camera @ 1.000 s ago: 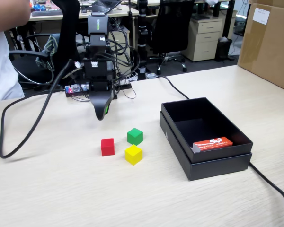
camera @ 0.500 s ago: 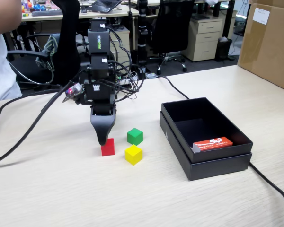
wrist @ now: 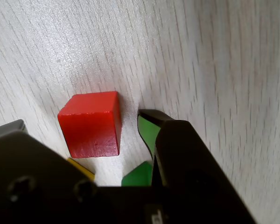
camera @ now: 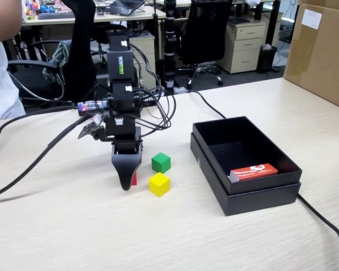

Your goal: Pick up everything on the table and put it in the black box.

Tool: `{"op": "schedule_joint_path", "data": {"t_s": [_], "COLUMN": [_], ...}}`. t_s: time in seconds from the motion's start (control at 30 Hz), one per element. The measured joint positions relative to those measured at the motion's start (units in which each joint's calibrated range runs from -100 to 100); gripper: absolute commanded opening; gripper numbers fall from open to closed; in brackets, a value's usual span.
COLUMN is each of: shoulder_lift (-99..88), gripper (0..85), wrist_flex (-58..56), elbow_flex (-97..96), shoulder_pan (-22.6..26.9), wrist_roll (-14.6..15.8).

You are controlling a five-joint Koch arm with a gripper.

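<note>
- The hand [wrist: 84,128] is down at the surface [camera: 73,237], left of centre in the fixed view, with its jaws apart and the red cube [wrist: 90,123] sitting between them.
- In the wrist view one dark tip stands just beside the cube's right face and the other shows at the left edge; neither visibly presses on it, so this reads as the straddle before a squeeze, not a hold.
- From the fixed camera the hand covers most of the red cube [camera: 134,179]; only a sliver shows.
- The green cube [camera: 161,162] and the yellow cube [camera: 159,184] sit just right of the hand, close enough that a jaw could nudge them.
- The black box [camera: 260,195] lies open at centre right, well apart from the cubes. A flat orange-red packet [camera: 254,171] rests inside.
- No cube is in the box, so the task looks barely begun.
- The surface is pale wood-grain, crossed by black cables [camera: 34,164]. Behind are office chairs and desks, with a brown carton [camera: 322,51] at upper right.
</note>
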Motion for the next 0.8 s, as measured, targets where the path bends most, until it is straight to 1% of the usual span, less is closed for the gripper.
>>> {"op": "schedule_joint_path", "data": {"t_s": [0.07,0.17,0.2,0.3,0.4,0.47,0.5,0.67,0.8], "shoulder_lift": [0.9,1.9,2.5,3.9,3.9,3.9,3.9,0.3,-13.9], "gripper": [43.5,38.3,32.8,22.7,10.6,4.7,3.6,3.6,3.6], "wrist_flex": [-0.7,-1.6,-1.7,-2.6,-2.7,-2.6,-2.6,-3.7,-7.4], "elbow_flex": [0.5,1.9,2.0,3.2,3.5,3.7,3.7,2.5,0.1], "shoulder_pan": [0.0,-0.1,-0.1,-0.2,-0.3,-0.4,-0.4,-0.1,2.5], "wrist_roll": [0.0,0.1,0.1,0.1,0.0,0.1,0.0,0.0,0.0]}}
